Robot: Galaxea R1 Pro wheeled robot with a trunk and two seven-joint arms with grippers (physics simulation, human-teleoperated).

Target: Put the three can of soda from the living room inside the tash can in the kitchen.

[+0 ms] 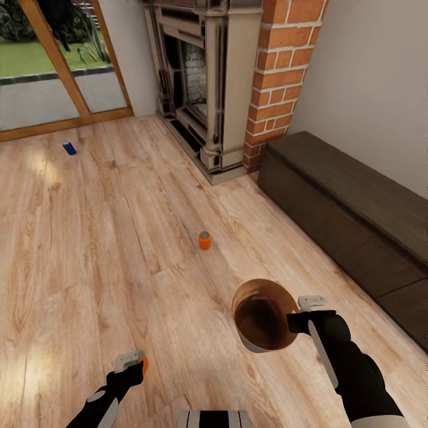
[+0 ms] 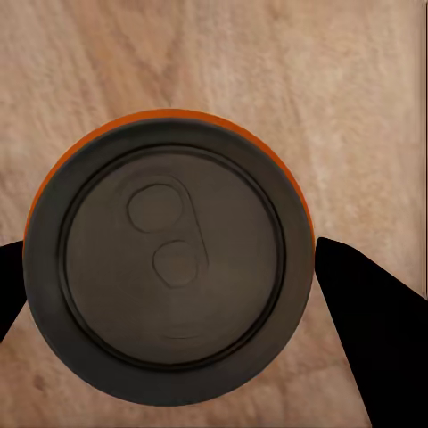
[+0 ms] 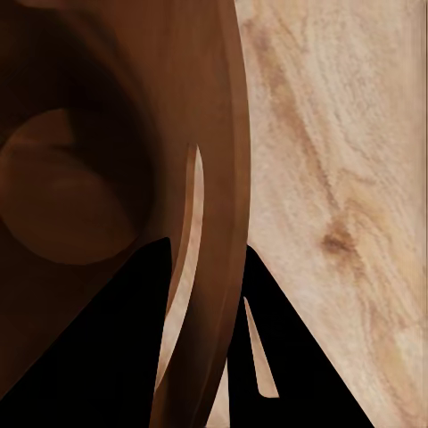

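Living room, seen from the head camera. A light wood floor [image 1: 119, 238] fills the foreground; a brick fireplace [image 1: 226, 83] stands against the far wall, a wood-framed glass door [image 1: 53, 65] opens onto a lawn at the far left, and a long dark wooden bench [image 1: 351, 208] lies along the right wall.

An orange can [image 1: 204, 240] stands upright on the floor near the middle, well apart from both arms. A blue can [image 1: 69, 148] lies far off by the door.

The left gripper [image 1: 132, 361] pinches a second orange can [image 2: 169, 259]; in the left wrist view its dark top with pull tab faces the camera and a black finger [image 2: 366, 312] shows at each side, above bare floor.

The right gripper [image 1: 304, 313] clamps the wall of the bin [image 1: 264, 315], one finger inside and one outside its rim. The bin is held above the floor, its glossy brown interior [image 3: 80, 196] facing up.
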